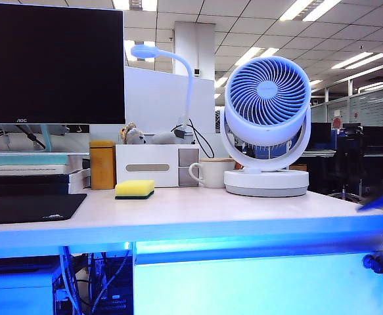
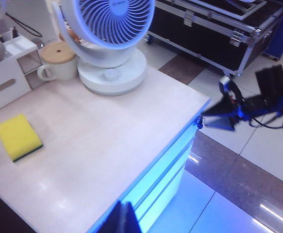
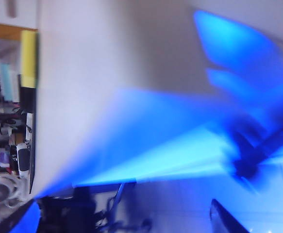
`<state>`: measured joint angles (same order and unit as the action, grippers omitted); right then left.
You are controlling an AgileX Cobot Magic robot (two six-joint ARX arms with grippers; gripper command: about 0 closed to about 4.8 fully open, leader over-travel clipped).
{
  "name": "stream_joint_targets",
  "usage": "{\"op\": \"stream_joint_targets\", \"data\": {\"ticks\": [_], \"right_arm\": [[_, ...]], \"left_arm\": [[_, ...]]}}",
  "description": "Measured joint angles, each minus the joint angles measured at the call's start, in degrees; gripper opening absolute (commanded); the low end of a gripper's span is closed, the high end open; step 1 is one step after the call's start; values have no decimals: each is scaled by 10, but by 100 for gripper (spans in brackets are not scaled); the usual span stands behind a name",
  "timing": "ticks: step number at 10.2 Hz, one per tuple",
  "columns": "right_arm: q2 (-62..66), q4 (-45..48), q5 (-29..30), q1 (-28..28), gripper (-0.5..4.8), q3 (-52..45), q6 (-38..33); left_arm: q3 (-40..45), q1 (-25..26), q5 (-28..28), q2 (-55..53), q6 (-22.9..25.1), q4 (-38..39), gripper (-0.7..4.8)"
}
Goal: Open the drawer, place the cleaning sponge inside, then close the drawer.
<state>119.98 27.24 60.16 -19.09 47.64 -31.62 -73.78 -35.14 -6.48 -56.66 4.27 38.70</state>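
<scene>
The yellow cleaning sponge (image 1: 135, 189) with its green layer lies flat on the desk top, in front of a white organizer box; the wrist views also show this sponge (image 2: 17, 137) (image 3: 28, 58). Below the desk top is the blue-lit drawer (image 1: 263, 282) (image 2: 166, 177), pushed in, with a small black knob (image 1: 375, 264) (image 2: 198, 121) at its right end. My right gripper (image 1: 380, 199) (image 2: 208, 118) (image 3: 126, 221) hovers open and motion-blurred just off that corner, close to the knob. My left gripper (image 2: 126, 216) is shut and empty, high above the desk's front edge.
A white fan (image 1: 267, 125) and a mug (image 1: 211, 172) stand at the back right of the desk. The organizer box (image 1: 155, 165), an orange box (image 1: 102, 164), a monitor (image 1: 52, 62) and a black mat (image 1: 27, 207) fill the back and left. A black flight case (image 2: 214, 34) is on the floor beyond.
</scene>
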Motion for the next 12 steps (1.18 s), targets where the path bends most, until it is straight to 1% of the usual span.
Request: {"op": "stream_joint_targets", "data": {"ticks": [5,8,9,11,12], "right_arm": [[-3,51,6,5,479,0,12],[-1,96,11,13,479,5,4],[-1,92,11,13,479,14,-4],[14,51,22,17,479,52,-25],[27,50,26,19,479,59,-26]], "left_arm": [[0,0,0,0,0,1,-5],[0,0,0,0,0,1,-5],[0,0,0,0,0,1,-5],[0,0,0,0,0,1,-5],[0,0,0,0,0,1,-5]]}}
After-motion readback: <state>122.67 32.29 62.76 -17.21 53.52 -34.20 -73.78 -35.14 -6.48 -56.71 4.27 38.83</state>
